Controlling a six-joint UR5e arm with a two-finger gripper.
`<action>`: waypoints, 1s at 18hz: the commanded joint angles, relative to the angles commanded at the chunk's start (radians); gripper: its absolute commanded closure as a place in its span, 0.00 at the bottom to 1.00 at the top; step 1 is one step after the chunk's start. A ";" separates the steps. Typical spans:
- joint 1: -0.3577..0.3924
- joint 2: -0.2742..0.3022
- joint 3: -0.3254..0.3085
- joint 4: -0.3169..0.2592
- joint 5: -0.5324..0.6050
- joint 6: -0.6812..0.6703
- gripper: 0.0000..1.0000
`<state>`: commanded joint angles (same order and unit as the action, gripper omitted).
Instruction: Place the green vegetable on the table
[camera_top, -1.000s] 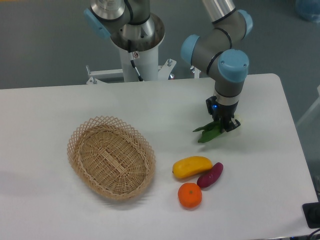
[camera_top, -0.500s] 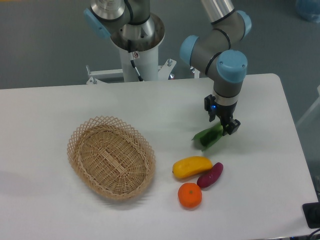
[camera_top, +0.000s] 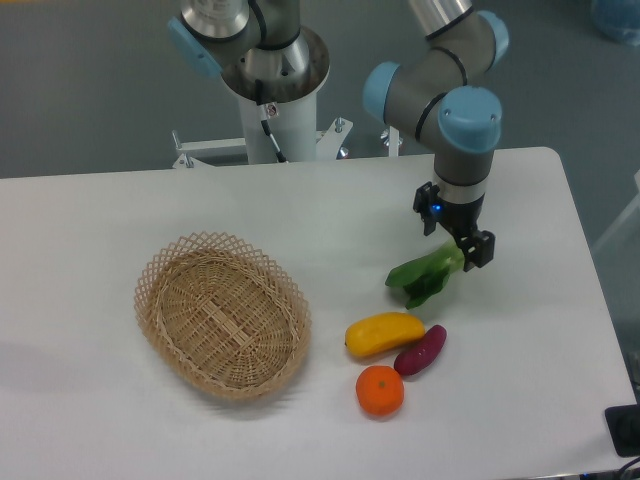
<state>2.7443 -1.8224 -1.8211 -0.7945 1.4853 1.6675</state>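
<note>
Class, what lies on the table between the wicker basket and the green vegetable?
Nothing: the camera view shows bare table between the wicker basket and the green vegetable.

Basket (camera_top: 222, 315) left on table (camera_top: 90, 220); green vegetable (camera_top: 425, 275) right, behind fruit.

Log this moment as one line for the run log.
gripper: at stalk end of vegetable | vegetable: on table, above yellow fruit | basket: empty | grip: unclear
</note>
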 joint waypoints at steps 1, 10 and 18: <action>0.000 0.000 0.028 -0.003 -0.025 -0.032 0.00; 0.011 0.006 0.403 -0.409 -0.028 -0.114 0.00; 0.164 0.034 0.448 -0.561 -0.031 0.138 0.00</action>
<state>2.9082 -1.7887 -1.3729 -1.3558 1.4542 1.8050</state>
